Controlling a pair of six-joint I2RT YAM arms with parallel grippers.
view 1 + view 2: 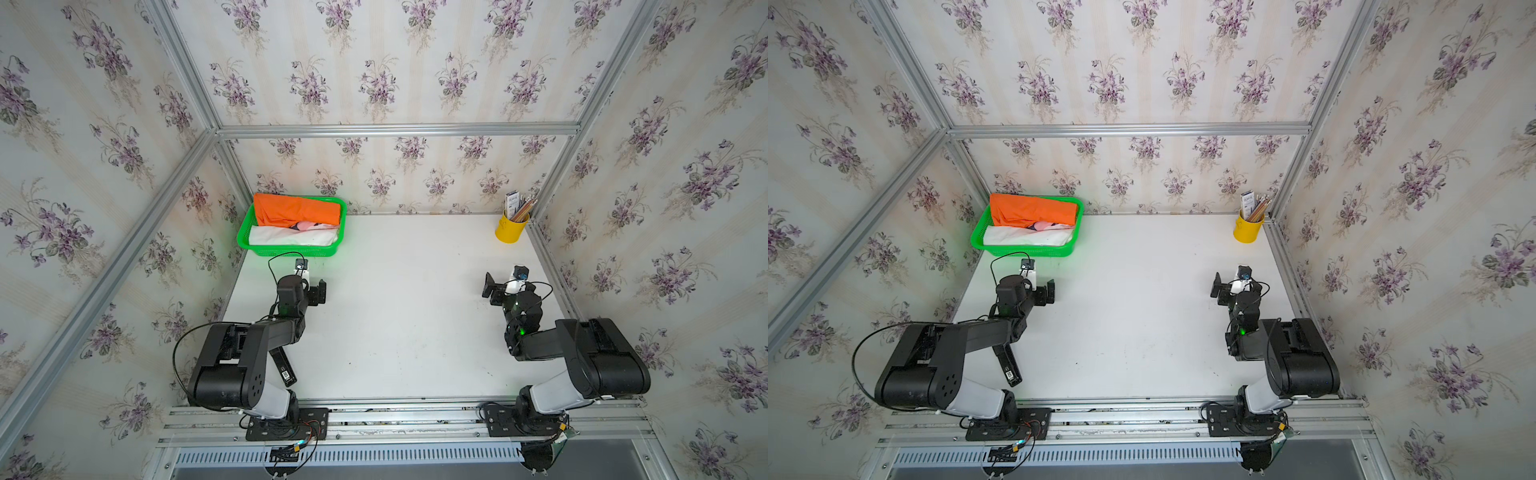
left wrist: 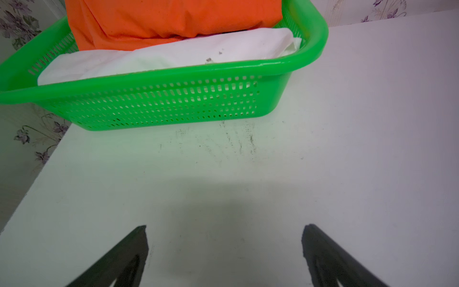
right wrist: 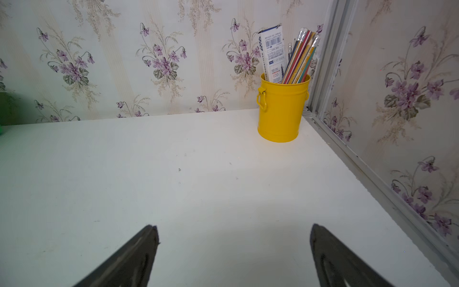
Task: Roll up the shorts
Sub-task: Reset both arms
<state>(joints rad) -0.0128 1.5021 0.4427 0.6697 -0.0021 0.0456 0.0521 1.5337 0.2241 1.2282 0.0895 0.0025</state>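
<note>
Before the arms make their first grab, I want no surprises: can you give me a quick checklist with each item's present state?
1. Left gripper open and empty: ok.
2. Right gripper open and empty: ok.
3. Orange shorts on top of the pile in the green basket, nothing covering them: ok.
4. White shorts in the basket's near part, upper side exposed: ok.
5. Pink shorts free to lift: cannot tell; only a sliver shows between the other two.
6. Bare table between the arms for rolling: ok; the yellow cup stands upright in the far corner.
</note>
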